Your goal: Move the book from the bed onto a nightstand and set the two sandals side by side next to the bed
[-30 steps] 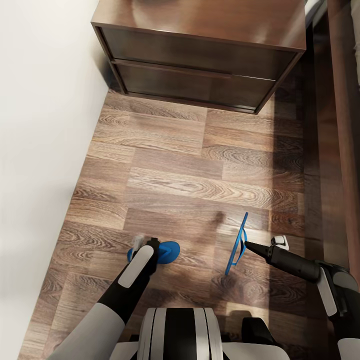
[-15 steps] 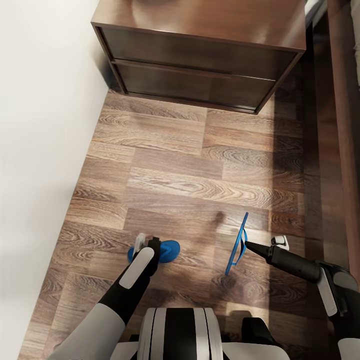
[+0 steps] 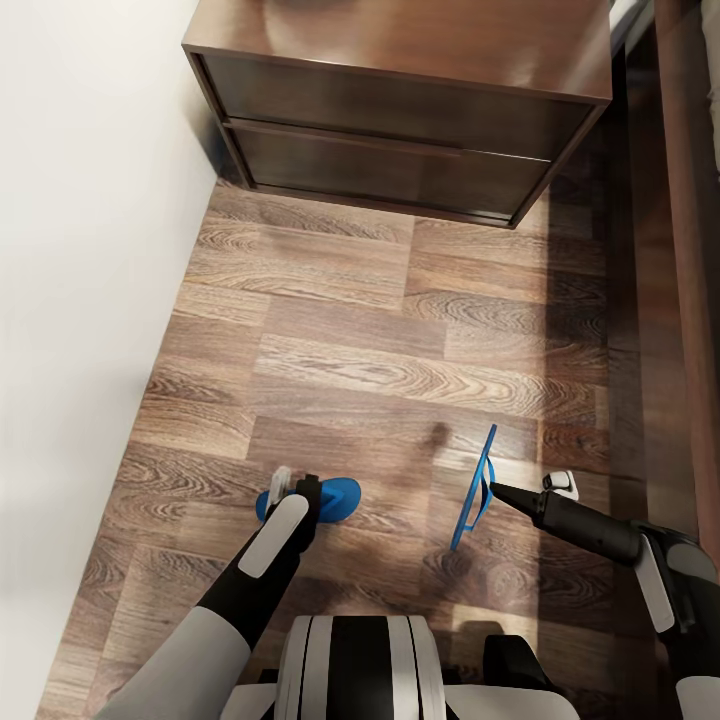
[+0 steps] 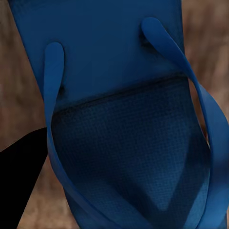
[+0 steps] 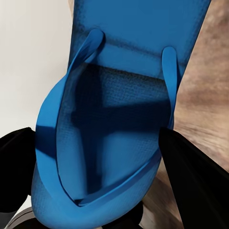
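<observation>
Head view has each arm carrying one blue sandal over the floor short of the nightstand (image 3: 400, 110): right gripper (image 3: 487, 490) clamped on the edge-up sandal (image 3: 473, 490), left gripper (image 3: 300, 492) apparently gripping the flatter sandal (image 3: 335, 498), presumably for pairing bedside.

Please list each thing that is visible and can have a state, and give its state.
left sandal: flat, held by left end effector
right sandal: on edge, held by right end effector
nightstand: both drawers closed
</observation>
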Tool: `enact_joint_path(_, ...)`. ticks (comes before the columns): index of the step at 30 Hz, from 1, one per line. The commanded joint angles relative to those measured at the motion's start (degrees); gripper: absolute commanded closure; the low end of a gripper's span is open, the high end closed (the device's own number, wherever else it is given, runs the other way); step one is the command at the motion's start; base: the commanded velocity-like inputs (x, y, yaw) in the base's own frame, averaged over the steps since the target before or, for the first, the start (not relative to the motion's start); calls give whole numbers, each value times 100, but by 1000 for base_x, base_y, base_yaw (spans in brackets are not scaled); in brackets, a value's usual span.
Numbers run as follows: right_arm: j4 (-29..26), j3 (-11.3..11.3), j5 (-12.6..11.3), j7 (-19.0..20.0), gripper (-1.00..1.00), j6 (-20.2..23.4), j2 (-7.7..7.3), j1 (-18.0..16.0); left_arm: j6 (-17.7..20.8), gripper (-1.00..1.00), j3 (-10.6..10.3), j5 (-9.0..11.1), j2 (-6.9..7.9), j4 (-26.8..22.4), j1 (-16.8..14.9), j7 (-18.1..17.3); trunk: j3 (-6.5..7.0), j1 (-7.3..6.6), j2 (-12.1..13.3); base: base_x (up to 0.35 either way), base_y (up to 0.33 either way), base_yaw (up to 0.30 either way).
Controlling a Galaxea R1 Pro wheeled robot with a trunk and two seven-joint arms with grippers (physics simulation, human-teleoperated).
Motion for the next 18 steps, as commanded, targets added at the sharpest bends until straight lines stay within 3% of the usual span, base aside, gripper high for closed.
enact_joint_path(1,1,-1,-15,6,100,39,-1,-1,-30,100,-2,34,0,174,-1,19,-3,0,-1,0,0,0)
enact_joint_path(7,-5,-1,-16,5,100,42,-1,-1,-37,100,-22,12,0,142,-1,35,-3,0,-1,0,0,0)
enact_joint_path(9,-2,-1,-15,0,100,40,-2,-1,-37,100,-74,-102,0,63,-1,63,-3,0,-1,0,0,0)
enact_joint_path(10,0,-1,-12,-1,100,38,-4,-1,-37,100,-111,-287,0,-268,-1,221,-3,0,-1,0,0,0)
enact_joint_path(12,-1,-8,-10,-2,100,39,-2,-1,-27,100,-178,-580,0,-992,-1,964,-3,0,-1,0,0,0)
enact_joint_path(14,-1,-9,-11,-2,100,39,-2,-1,-22,100,-553,-715,0,-1513,-1,1378,-3,0,-1,0,0,0)
enact_joint_path(17,-3,-10,-12,-2,100,39,-3,-1,-19,100,-1081,-791,0,-1965,-1,1565,-3,0,-1,0,0,0)
enact_joint_path(18,-1,-10,-12,-2,100,40,-8,-1,-19,100,-1163,-801,0,-2049,-1,1591,-3,0,-1,0,0,0)
